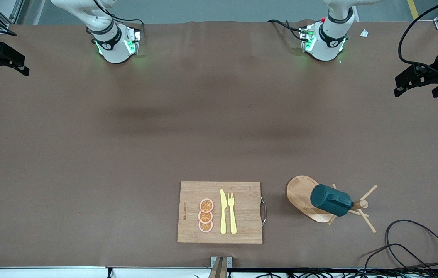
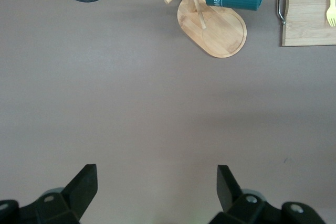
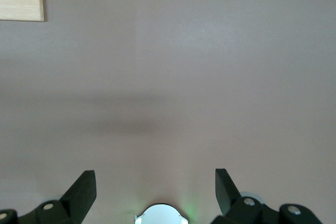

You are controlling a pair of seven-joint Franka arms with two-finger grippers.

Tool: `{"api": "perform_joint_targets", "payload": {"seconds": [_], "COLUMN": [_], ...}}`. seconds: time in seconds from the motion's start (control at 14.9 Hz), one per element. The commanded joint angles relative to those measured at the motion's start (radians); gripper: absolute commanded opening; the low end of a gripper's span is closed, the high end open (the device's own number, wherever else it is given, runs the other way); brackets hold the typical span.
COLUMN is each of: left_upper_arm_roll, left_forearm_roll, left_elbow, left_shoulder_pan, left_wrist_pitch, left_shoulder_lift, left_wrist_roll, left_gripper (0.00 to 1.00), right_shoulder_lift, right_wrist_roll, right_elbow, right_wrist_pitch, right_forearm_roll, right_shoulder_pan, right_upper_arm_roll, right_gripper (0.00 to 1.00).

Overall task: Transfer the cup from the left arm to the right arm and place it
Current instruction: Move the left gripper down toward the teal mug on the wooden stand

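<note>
Cup [image 1: 330, 200]: hung on wooden mug tree [image 1: 304, 199], beside cutting board [image 1: 242, 227].
Left gripper [image 2: 157, 192]: jaws wide, empty, waited over bare table.
Right gripper [image 3: 156, 192]: same.

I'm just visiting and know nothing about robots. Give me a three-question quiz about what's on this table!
1. True or false: the cup hangs on the wooden mug rack.
2. How many orange slices lie on the cutting board?
3. The left pincer is: A) open, holding nothing; B) shut on the cup.

Key: 1 true; 2 three; 3 A.
</note>
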Motion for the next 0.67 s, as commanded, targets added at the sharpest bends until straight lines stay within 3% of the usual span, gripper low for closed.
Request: {"api": "perform_joint_targets", "payload": {"seconds": [0.0,0.27,0.6], "left_upper_arm_roll": [0.0,0.0,-0.011], "left_forearm_roll": [-0.011,-0.008,0.0], "left_elbow": [0.008,0.011,0.071], "left_shoulder_pan": [0.001,-0.005,-0.011], "left_wrist_pitch": [-0.005,-0.004,0.003], "left_shoulder_lift": [0.001,0.021,0.126], "left_wrist_roll": [0.014,0.003,-0.012], "left_gripper": [1.0,1.0,1.0], "right_shoulder_lift": [-0.031,-0.031,-0.029], "right_wrist_roll": [-0.015,-0.015,-0.015], "right_elbow": [-0.034,-0.034,-0.032], "right_wrist_pitch": [0.008,0.007,0.001], "right_forearm_roll": [-0.003,-0.003,-0.007], "right_shoulder_pan": [-0.024,-0.025,-0.022], "right_upper_arm_roll": [0.019,0.019,0.02], "right_gripper": [1.0,1.0,1.0]}}
